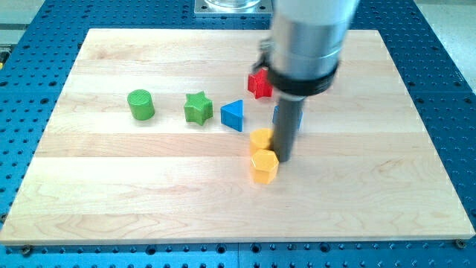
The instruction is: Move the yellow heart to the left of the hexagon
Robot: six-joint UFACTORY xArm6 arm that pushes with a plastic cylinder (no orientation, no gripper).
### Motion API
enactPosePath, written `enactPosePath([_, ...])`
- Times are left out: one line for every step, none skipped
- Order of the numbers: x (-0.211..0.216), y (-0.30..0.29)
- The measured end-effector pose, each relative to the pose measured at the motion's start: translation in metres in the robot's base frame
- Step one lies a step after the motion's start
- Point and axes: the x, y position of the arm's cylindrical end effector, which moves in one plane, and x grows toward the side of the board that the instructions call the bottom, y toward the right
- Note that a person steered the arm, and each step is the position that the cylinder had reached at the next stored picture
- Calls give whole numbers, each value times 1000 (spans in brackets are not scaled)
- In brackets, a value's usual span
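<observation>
The yellow hexagon [264,166] lies near the middle of the wooden board [111,193]. The yellow heart [260,138] sits just above it, touching or nearly touching it. My tip [284,158] is down at the right side of both yellow blocks, close against the hexagon's upper right edge. The rod rises from there to the large grey arm body at the view's top.
A blue triangle [233,115], a green star [198,108] and a green cylinder [140,104] stand in a row to the left. A red star [259,84] is partly hidden by the arm. A blue block [277,114] shows only as a sliver behind the rod.
</observation>
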Motion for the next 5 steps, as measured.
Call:
enactPosePath([5, -42])
enactPosePath([-8, 28])
enactPosePath([-37, 27])
enactPosePath([-22, -51])
enactPosePath([-16, -118])
